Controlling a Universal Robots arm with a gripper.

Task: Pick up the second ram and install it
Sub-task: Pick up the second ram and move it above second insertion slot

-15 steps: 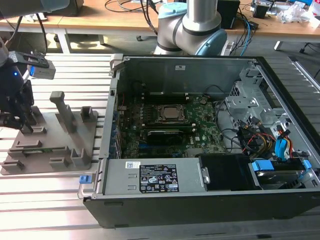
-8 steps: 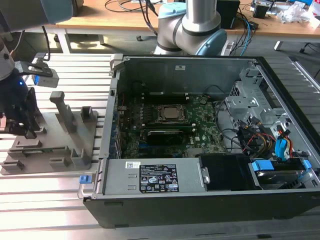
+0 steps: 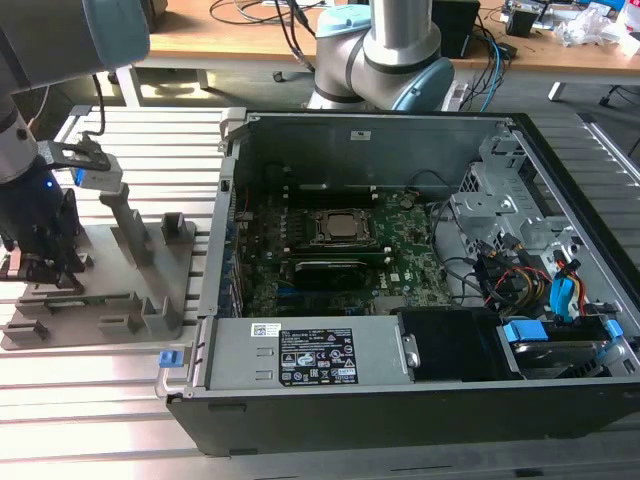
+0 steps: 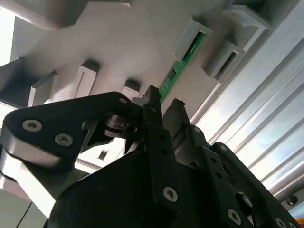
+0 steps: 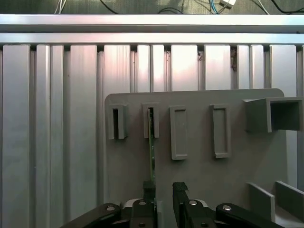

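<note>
Slotted aluminium table carries everything. Closest to the wrist cameras is the gripper, hanging low over the grey fixture plate. Its black fingers stand a narrow way apart with bare plate showing through the gap, so it grips nothing.

Just beyond the fingertips is the second ram, a thin green stick standing on edge in the plate. Its long axis runs straight away from the gripper: the near end is hidden by the gripper and the far end sits in a small raised pocket. The stick lines up with that one finger rather than with the middle of the gap (I judge that a slight sideways offset remains, though I cannot tell whether finger and board touch). The fingers close across the stick's thin dimension, which suits a pinch on its two flat faces. In the second wrist view the second ram slants away from the fingertips to the same pocket, its flat green face partly toward the camera.

Past the stick, a row of similar pockets stands beside it on the plate.

Farthest off, on the exterior view's right of the plate and close beside it, the open computer case lies with its motherboard facing up.
</note>
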